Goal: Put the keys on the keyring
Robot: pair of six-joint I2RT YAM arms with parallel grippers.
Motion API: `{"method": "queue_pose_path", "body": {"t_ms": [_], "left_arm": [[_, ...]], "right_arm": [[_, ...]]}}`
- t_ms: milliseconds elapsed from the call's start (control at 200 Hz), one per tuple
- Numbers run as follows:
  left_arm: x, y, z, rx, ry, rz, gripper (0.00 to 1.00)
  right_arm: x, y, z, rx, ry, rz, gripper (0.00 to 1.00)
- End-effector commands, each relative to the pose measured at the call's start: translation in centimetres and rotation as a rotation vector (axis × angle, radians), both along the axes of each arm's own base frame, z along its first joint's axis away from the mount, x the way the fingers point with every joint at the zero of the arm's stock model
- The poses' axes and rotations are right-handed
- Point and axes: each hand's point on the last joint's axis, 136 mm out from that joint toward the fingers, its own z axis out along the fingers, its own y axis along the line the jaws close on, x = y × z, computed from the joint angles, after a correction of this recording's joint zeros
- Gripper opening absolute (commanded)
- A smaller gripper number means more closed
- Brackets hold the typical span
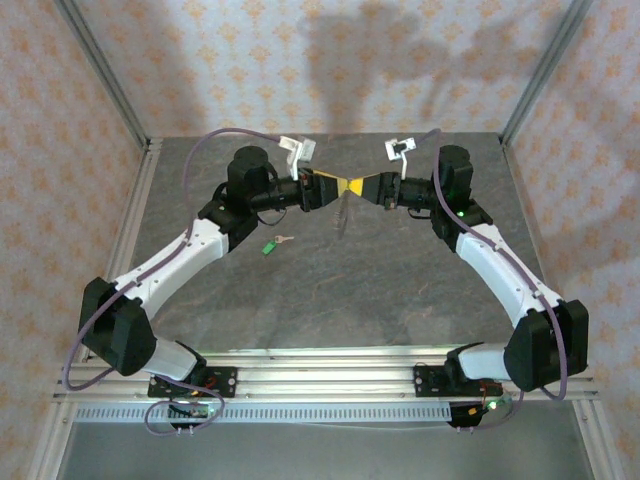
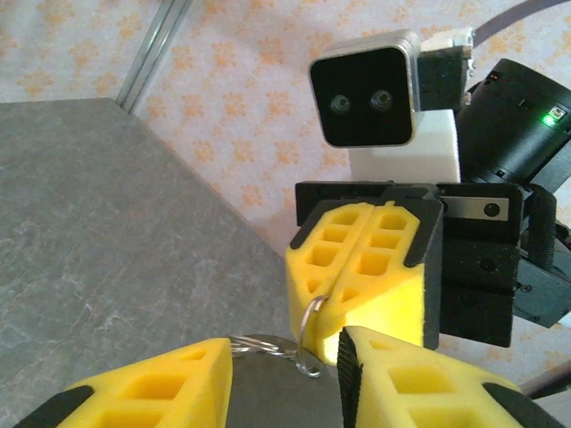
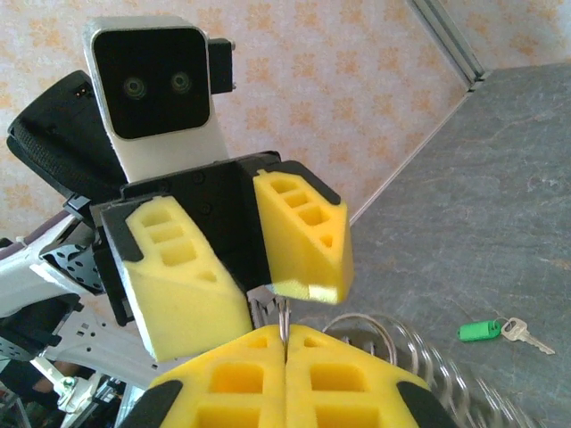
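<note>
From above: left gripper (image 1: pixel 338 187) and right gripper (image 1: pixel 358 187) meet nose to nose over the table (image 1: pixel 350 300), the keyring (image 1: pixel 343 213) dangling beneath. The green key (image 1: pixel 268 246) lies on the table by the left arm.

Left wrist: its own jaws partly open, and the right gripper pinches the keyring (thin wire).

Right wrist: jaws pressed together on the keyring, key well apart.

My right gripper (image 2: pixel 337 299) hides the ring's (image 2: pixel 303 334) top. The ring's lower coils blur and run off the edge. From above, left of the ring, the key's (image 1: pixel 270 244) blade is too small to tell.
</note>
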Motion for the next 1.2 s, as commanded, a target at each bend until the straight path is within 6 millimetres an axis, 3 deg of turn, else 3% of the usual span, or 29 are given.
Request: {"method": "queue_pose_path", "body": {"t_ms": [0, 385, 661, 806, 976, 1196], "left_arm": [[-0.5, -0.8, 1.1, -0.039, -0.032, -0.037, 0.35], [-1.0, -1.5, 2.0, -0.088, -0.037, -0.051, 0.22], [-1.7, -2.2, 2.6, -0.095, -0.053, -0.072, 0.00], [-1.4, -2.0, 2.4, -0.089, -0.053, -0.034, 0.00], [-0.9, -1.1, 2.4, -0.081, -0.068, 0.035, 0.00], [-1.2, -0.7, 2.8, -0.058, -0.107, 0.048, 0.00]], "right_arm": [[0.1, 0.0, 1.6, 0.034, -0.071, 0.004, 0.00], [0.1, -0.1, 1.5, 0.048, -0.062, -0.008, 0.00], [0.4, -0.2, 1.4, 0.060, -0.054, -0.029, 0.00], [0.8, -0.4, 1.5, 0.064, -0.043, -0.061, 0.00], [1.6, -2.0, 1.8, 0.048, -0.026, -0.175, 0.35], [2.7, -7.2, 3.1, 0.109, 0.007, -0.452, 0.45]]}}
